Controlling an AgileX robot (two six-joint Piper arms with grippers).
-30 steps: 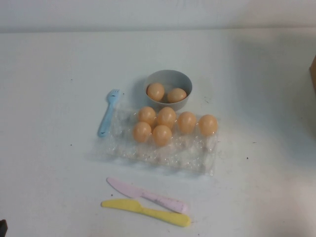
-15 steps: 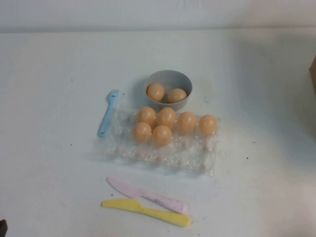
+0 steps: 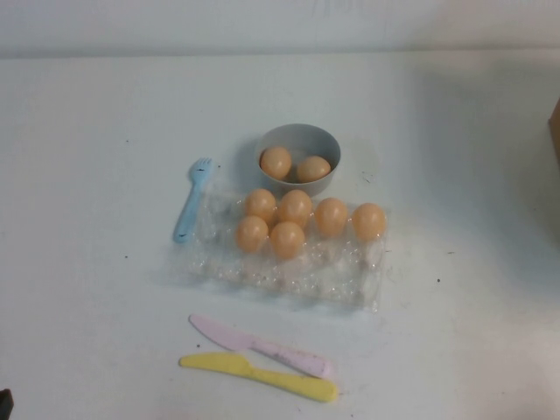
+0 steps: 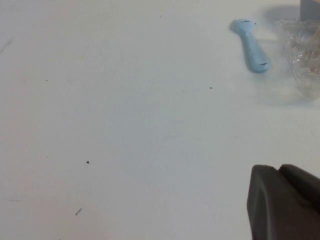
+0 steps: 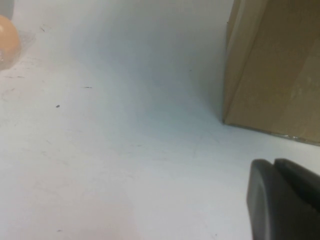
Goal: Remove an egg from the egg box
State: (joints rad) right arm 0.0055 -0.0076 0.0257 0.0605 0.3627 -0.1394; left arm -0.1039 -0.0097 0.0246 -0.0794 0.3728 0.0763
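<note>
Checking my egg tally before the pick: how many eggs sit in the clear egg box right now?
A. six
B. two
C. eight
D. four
A: the egg box holds six eggs, four in its far row and two nearer, while two more lie in the grey bowl. Neither the left tool nor the right tool is near it.
</note>
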